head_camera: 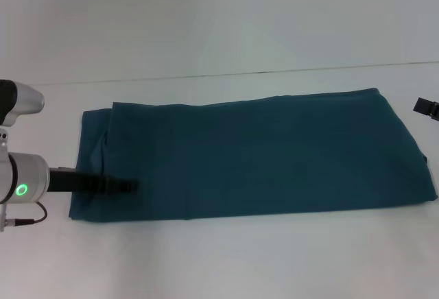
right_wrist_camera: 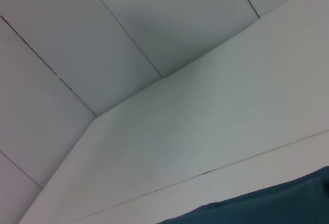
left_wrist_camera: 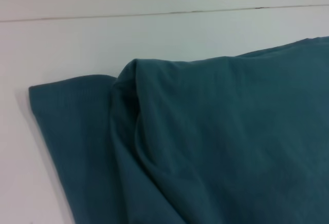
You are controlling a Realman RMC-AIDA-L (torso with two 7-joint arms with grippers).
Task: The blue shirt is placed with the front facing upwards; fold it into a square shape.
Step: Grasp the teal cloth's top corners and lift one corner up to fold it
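Note:
The blue shirt (head_camera: 254, 155) lies on the white table as a long, flat rectangle running left to right, with plain cloth facing up and no lettering showing. My left gripper (head_camera: 130, 186) reaches in low over the shirt's left end, near its front edge. The left wrist view shows that end of the shirt (left_wrist_camera: 216, 142), with a raised fold and a single thinner layer sticking out beside it. My right gripper (head_camera: 426, 108) shows only as a dark tip at the frame's right edge, just off the shirt's far right corner. The right wrist view catches one shirt edge (right_wrist_camera: 267, 208).
The white table (head_camera: 206, 258) extends in front of and behind the shirt. Its top continues beyond a thin dark seam. No other objects are in view.

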